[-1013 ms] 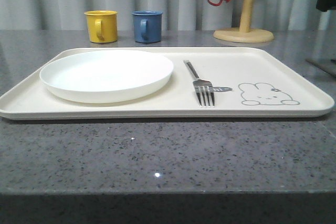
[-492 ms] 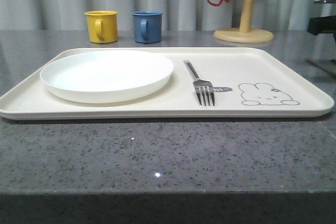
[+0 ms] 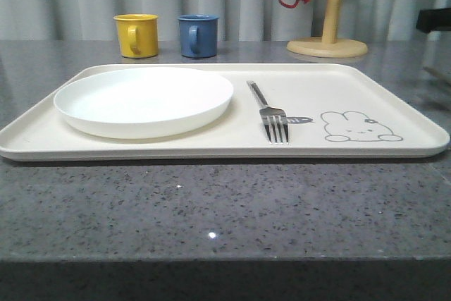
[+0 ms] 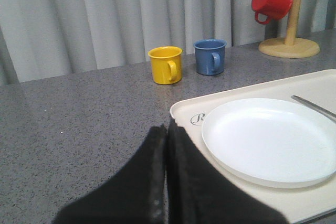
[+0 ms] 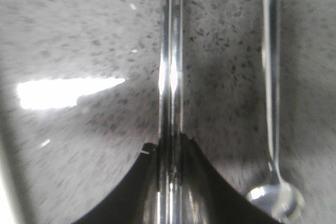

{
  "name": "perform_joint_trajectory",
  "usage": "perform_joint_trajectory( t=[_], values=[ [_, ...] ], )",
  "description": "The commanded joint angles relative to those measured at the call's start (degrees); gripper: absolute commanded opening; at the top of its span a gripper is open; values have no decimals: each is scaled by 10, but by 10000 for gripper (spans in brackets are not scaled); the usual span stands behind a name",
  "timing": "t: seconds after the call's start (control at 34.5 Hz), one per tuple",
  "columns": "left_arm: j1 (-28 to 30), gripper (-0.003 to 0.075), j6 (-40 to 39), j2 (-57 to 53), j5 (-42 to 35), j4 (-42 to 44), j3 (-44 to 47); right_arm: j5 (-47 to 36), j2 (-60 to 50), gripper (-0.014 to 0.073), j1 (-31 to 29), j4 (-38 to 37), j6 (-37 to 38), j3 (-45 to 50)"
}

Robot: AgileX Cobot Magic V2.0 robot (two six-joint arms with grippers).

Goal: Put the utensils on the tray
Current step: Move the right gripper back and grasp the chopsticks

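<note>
Right arm's edged further out at the front view's right edge; right gripper [image 5: 170, 153] pinches chopsticks [image 5: 171, 66], left gripper [image 4: 166, 145] closed empty.

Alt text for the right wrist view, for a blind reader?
The right gripper has its black fingers shut on a pair of shiny silver metal chopsticks over the speckled grey countertop; a long-handled silver spoon lies beside them.

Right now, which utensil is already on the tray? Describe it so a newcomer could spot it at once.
Start at the large cream tray on the grey counter. Right of the round white plate, beside the grey rabbit drawing, lies the fork, its tines toward the camera. It is the one shiny metal piece on the tray, long and thin with four tines.
</note>
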Motion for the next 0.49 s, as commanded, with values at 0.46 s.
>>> perform_joint_trajectory(
  t=[0.46],
  values=[
    [-1, -18, -6, 5, -49, -1, -16, -10, -59, 50, 195, 13, 104, -62]
  ],
)
